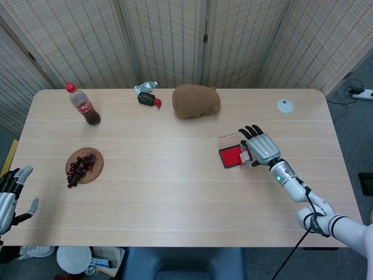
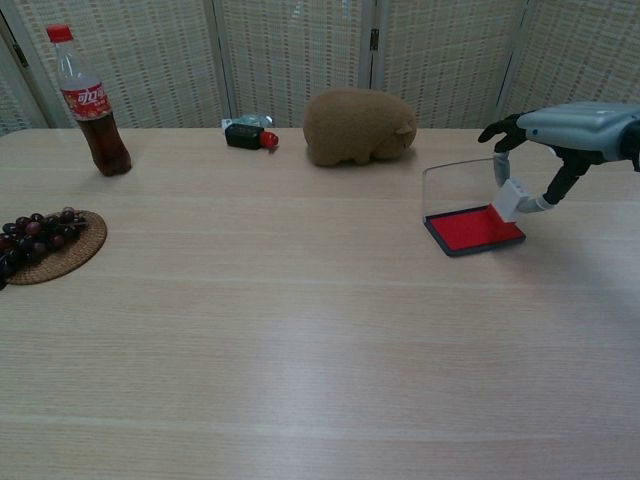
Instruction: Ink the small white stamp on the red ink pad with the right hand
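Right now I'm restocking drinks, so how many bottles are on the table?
2: a cola bottle with a red cap stands upright at the far left of the table, beyond the basket of grapes. A small clear one lies on its side at the back, and the plush toy could hide something.

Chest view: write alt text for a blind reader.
The right hand pinches a small white stamp over the open red ink pad on a wooden table. Behind sit a brown plush and cola bottle; grapes are at the far left.

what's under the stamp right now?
The small white stamp, pinched by the right hand, sits over the right edge of the red ink pad. Its inking face is hidden, so contact with the pad cannot be told.
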`<state>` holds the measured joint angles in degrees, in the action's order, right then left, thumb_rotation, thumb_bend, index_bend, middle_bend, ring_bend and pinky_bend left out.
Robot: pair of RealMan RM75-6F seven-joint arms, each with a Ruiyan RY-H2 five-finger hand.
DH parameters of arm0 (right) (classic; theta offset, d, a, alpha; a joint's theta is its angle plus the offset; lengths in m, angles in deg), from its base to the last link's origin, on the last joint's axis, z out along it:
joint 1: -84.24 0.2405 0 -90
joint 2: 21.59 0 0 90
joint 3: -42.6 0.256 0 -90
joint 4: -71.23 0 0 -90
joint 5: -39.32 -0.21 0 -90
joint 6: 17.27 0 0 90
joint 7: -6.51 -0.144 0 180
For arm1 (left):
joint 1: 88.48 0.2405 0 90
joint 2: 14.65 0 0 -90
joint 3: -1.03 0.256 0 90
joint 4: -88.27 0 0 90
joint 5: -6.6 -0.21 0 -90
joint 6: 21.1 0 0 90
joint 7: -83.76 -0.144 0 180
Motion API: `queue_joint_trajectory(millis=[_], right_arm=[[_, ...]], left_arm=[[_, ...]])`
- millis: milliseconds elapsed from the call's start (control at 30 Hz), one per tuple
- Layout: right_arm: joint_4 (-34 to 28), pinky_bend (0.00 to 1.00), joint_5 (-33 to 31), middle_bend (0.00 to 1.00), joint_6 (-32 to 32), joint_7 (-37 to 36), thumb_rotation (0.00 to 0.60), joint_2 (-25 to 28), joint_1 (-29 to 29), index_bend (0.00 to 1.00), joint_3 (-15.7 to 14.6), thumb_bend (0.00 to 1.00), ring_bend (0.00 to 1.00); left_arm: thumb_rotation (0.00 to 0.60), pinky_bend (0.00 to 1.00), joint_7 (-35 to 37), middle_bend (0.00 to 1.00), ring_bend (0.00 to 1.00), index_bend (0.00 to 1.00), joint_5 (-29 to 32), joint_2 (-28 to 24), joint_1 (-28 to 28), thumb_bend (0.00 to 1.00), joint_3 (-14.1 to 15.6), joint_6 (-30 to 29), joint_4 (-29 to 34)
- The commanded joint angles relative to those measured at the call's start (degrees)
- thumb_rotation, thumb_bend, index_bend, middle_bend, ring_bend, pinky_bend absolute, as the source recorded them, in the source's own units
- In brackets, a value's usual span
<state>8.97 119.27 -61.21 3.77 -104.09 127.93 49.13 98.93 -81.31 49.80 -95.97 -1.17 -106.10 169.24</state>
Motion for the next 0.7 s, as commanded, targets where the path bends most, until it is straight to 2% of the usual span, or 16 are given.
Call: queue_joint_trajectory(millis=[33,700], right_arm=[[0.7,0.0,0.1,0.09,-0.1,-0.4,0.6,-0.7,0.4,0.77,0.1,0.27,0.0],[6.2,0.0,0.8,0.09,-0.1,-1.6,0.6,-4.2,1.6,0.77,-0.8,0.27,0.0]], left_arm=[[0.6,0.0,0.3,0.0,0.0,0.0,0.0,-0.1,0.1,0.43,0.0,-0.1,0.0],[0.6,0.0,2.0,0.0,0.0,0.0,0.3,-0.7,0.6,0.43,-0.3,-0.8,-0.2]])
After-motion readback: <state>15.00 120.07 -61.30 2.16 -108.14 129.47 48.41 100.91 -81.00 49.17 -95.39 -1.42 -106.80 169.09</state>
